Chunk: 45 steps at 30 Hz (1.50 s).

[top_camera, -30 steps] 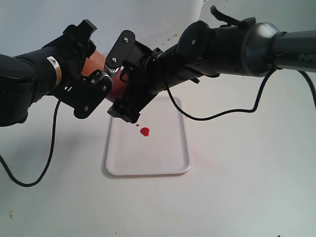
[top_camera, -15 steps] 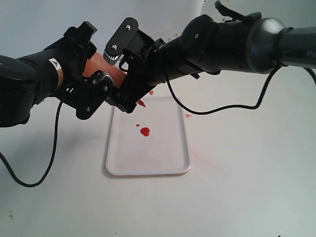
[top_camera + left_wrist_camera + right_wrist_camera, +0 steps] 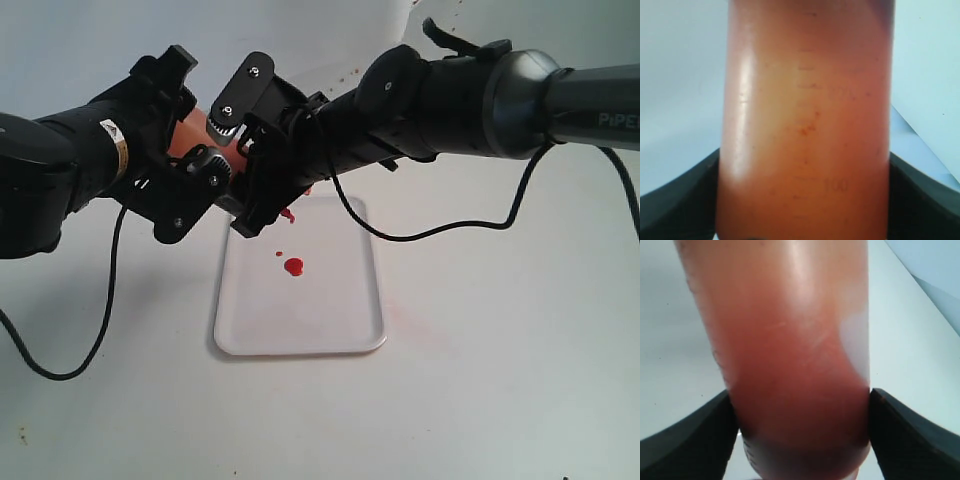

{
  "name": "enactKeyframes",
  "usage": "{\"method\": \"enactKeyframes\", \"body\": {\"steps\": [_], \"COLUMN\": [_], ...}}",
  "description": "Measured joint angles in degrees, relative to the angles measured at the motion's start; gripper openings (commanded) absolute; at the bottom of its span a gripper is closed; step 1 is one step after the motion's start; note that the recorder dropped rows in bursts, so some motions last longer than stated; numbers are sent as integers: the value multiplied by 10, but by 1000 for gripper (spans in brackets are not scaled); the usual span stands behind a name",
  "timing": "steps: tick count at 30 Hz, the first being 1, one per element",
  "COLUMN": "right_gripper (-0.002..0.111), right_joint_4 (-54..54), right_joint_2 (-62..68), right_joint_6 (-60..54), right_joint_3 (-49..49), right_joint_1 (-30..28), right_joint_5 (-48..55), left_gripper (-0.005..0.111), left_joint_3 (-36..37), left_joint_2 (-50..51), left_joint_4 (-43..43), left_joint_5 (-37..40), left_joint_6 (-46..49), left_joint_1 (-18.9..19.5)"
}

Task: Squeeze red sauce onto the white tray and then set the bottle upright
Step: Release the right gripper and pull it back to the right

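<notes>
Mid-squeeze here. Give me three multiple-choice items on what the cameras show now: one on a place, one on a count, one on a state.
1. The largest red sauce blob lies:
A. inside the white tray
B. on the bare table
C. on a cable

2. Separate red spots on the tray:
A. none
B. six
C. two

3. The bottle is:
A. standing upright on the table
B. held in the air, tilted nozzle-down
C. lying flat in the tray

Answers:
1 A: the blob sits well within the tray's rim.
2 C: only the blob and one smaller drop beside it show.
3 B: the left gripper and the right gripper both clamp it above the tray's far end.
</notes>
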Motion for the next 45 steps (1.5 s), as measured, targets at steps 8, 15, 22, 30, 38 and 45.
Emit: {"method": "enactKeyframes", "body": {"steps": [8,15,22,30,38,45], "right_gripper": [43,105,105,105,105,105], "right_joint_4": [0,1,-48,-199,-400,-265], "right_joint_2": [0,0,-36,-110,-201,-263], "right_joint_6": [0,3,3,101,367,347], "right_joint_3": [0,0,0,0,0,71], "right_joint_1": [0,0,0,0,-45,-176], "right_joint_5": [4,33,75,106,154,158], "left_gripper": [0,0,0,0,0,0], "left_joint_3": [0,1,1,1,5,73], "left_joint_2": [0,1,1,1,-4,-61], "left_joint_4": [0,0,0,-57,-137,-142], "left_joint_5": [0,0,1,38,47,19], "left_joint_6": [1,1,1,1,-97,-302], "left_joint_1": [0,0,0,0,0,0]}}
